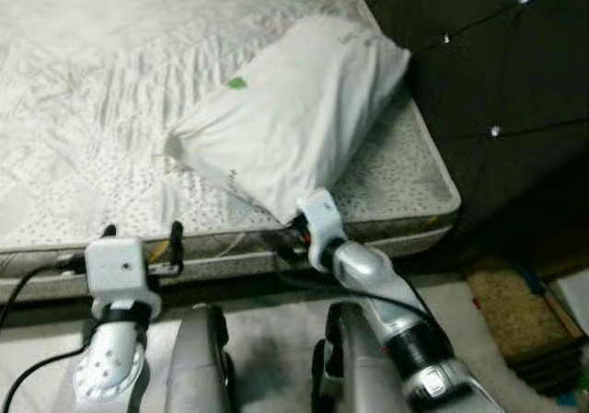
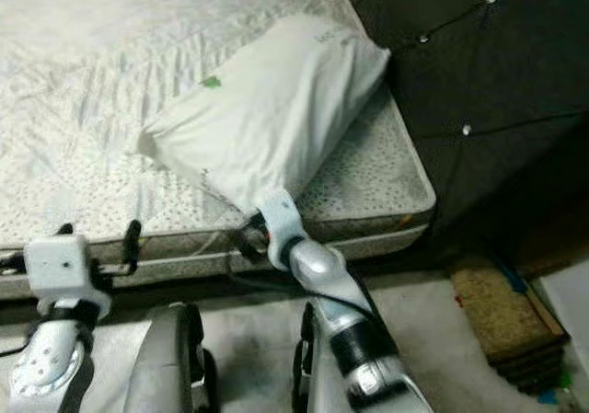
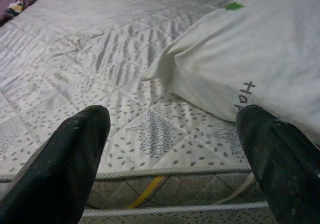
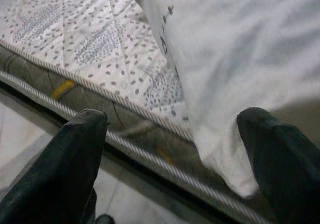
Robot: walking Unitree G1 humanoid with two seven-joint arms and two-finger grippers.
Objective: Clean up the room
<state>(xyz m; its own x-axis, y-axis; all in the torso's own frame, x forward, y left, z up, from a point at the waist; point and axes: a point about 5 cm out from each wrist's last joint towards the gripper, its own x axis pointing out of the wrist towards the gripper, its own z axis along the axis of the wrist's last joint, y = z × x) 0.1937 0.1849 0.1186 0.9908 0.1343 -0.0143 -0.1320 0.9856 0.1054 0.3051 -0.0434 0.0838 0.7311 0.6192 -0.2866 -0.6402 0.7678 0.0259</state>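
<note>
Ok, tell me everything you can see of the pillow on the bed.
The pillow is white and plump, in a smooth, slightly wrinkled cloth cover with a small green mark and some grey lettering. It lies flat and diagonally on the bare quilted mattress, near the dark tufted headboard, one corner overhanging the mattress edge. The open right tool sits at that corner, not yet closed on it.
</note>
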